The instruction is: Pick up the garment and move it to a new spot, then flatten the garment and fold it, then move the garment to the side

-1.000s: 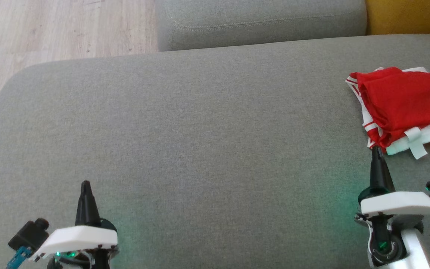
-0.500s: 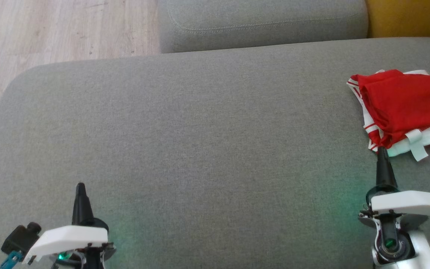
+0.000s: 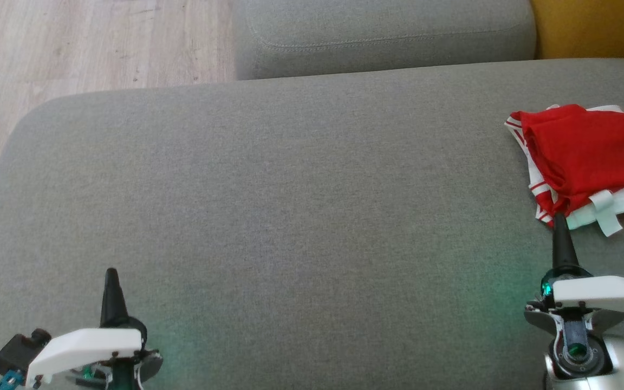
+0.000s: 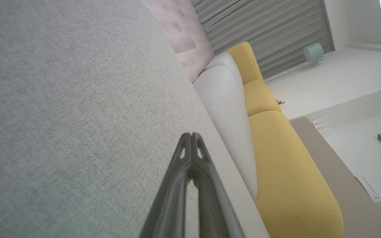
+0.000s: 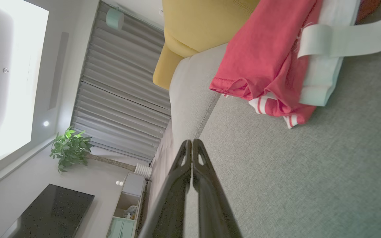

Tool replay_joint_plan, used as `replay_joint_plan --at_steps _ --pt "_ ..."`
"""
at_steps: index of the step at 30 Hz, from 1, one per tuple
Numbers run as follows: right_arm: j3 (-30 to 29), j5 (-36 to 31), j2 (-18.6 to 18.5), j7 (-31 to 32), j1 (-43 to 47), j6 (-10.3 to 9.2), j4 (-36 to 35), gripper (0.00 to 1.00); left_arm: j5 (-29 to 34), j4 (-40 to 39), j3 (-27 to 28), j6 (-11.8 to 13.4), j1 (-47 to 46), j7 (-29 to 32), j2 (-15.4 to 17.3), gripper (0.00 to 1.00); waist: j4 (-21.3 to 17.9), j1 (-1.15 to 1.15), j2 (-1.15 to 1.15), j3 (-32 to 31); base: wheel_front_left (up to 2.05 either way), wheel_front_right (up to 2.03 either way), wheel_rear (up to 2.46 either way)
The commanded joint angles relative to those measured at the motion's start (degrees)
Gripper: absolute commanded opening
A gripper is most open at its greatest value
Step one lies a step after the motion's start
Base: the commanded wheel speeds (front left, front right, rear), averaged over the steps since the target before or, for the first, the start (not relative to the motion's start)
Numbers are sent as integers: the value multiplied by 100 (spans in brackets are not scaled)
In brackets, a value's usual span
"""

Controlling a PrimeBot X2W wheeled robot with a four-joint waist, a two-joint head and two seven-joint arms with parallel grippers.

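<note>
A folded red garment (image 3: pixel 588 151) with white striped trim and a pale tag lies at the right edge of the grey sofa seat (image 3: pixel 290 206); it also appears in the right wrist view (image 5: pixel 270 56). My right gripper (image 3: pixel 559 218) is shut and empty, its tip just short of the garment's near corner. Its closed tips (image 5: pixel 190 142) stand over bare cushion in the right wrist view. At the lower left my left gripper (image 3: pixel 110 272) is shut with nothing in it, far from the garment, and its tips (image 4: pixel 190 135) hover above plain grey fabric.
A second grey cushion (image 3: pixel 382 32) sits behind the seat, with a yellow cushion (image 3: pixel 593 27) at the back right. Wooden floor (image 3: pixel 73 49) lies beyond the seat's left edge. The wide middle of the seat holds nothing.
The whole picture has shifted down slightly, so the camera moved. Both grippers have barely moved; the garment lies as before.
</note>
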Motion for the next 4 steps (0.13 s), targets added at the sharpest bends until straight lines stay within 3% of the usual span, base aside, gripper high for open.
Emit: replay_joint_plan --at_steps 1,4 --pt "31 195 -89 56 -84 -4 -230 0 -165 -198 190 -50 -327 52 13 0 5 0 0 -6 0 0 0" --pt "10 381 -89 107 -78 -4 -246 0 -338 -201 224 -68 -333 103 13 0 12 0 0 -16 0 0 0"
